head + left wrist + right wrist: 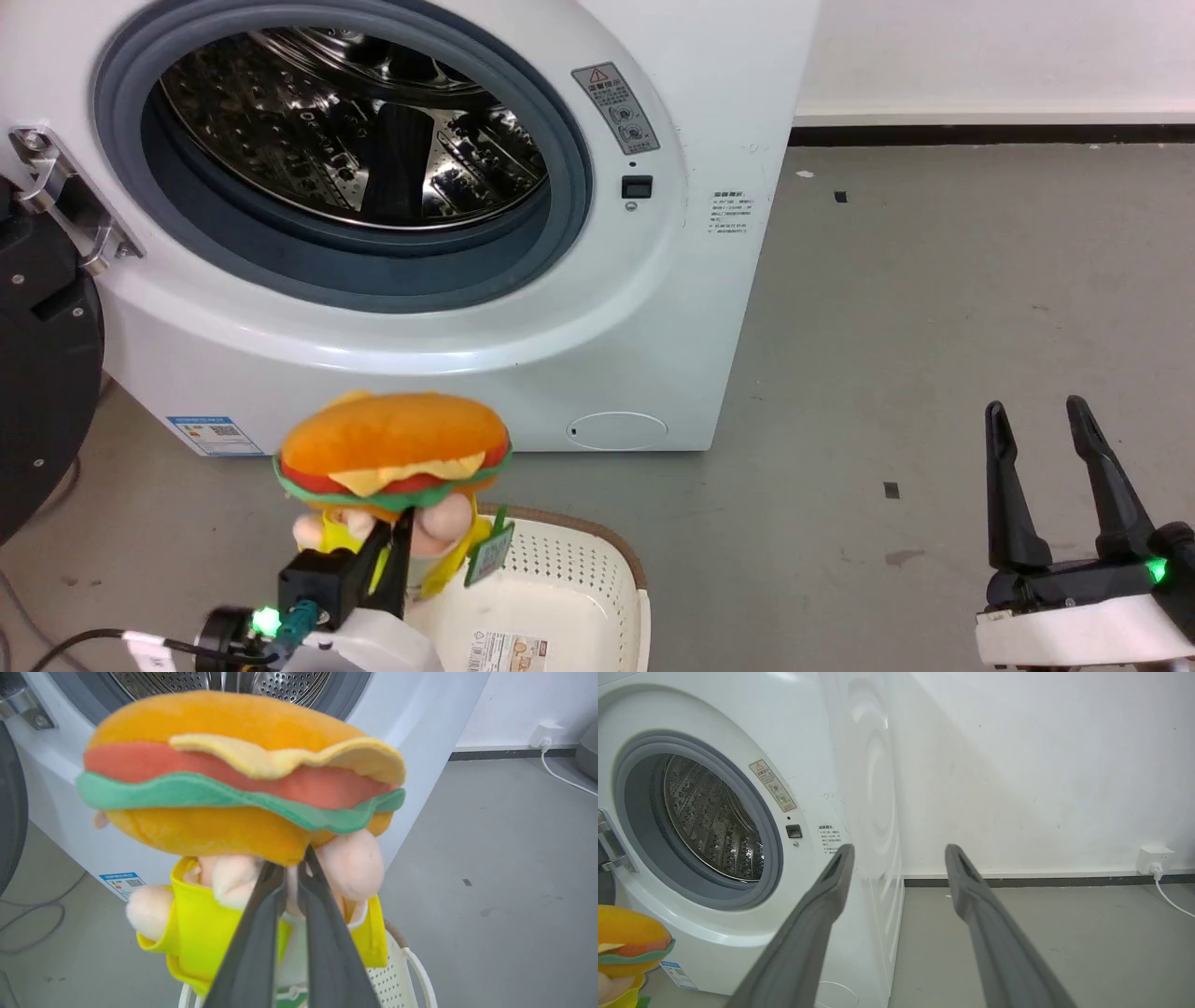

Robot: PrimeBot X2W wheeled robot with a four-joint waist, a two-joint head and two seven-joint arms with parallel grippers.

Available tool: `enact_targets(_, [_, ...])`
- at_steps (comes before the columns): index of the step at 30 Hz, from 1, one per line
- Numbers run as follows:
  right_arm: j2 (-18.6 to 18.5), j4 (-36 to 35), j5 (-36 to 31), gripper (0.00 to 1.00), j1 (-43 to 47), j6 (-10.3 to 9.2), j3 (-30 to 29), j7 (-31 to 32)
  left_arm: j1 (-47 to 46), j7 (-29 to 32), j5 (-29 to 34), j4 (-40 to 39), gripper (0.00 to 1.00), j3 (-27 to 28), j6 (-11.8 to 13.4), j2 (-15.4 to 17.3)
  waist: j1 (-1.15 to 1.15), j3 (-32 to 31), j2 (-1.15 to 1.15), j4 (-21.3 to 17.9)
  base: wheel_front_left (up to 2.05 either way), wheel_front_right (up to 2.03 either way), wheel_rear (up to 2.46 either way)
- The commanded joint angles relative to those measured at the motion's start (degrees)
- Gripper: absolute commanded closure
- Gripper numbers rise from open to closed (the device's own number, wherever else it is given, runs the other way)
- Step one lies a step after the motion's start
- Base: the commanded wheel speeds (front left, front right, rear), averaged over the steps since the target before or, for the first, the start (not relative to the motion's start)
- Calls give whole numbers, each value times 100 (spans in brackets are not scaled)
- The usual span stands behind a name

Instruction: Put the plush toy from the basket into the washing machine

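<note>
The plush toy (397,457), a hamburger with an orange bun, green, red and yellow layers and a yellow and pink body, hangs in the air above the basket (597,560). My left gripper (397,537) is shut on its pale lower part, just under the bun (243,765). Behind it stands the washing machine (653,308), its round opening uncovered and the steel drum (355,121) bare. My right gripper (1036,411) stands open over the floor at the lower right, holding nothing. The toy's edge (626,938) shows at the lower left of the right wrist view.
The washer's black-framed door (42,392) is swung open at the far left, with its metal hinge (65,201) beside the opening. Grey floor (934,327) stretches to the right up to a white wall. A wall socket with a white cable (1155,861) sits at the baseboard.
</note>
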Motion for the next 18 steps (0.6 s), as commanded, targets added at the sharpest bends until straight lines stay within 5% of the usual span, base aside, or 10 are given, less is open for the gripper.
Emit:
enact_targets(1, [-1, 3, 29, 0, 96, -4, 17, -25, 31, -32, 39, -91, 100, 32, 16, 44, 1, 0, 0, -4, 0, 0, 0])
enact_targets(11, [-1, -125, 128, 0, -91, -4, 101, -25, -255, -32, 195, -1465, 100, 599, 0, 256, 1, 439, 0, -206, 0, 0, 0])
enact_targets(18, [-1, -268, 126, 0, -455, -4, 183, -25, -1317, 156, 158, -1673, 100, 837, -124, 608, 1, 1253, 0, -465, 0, 0, 0])
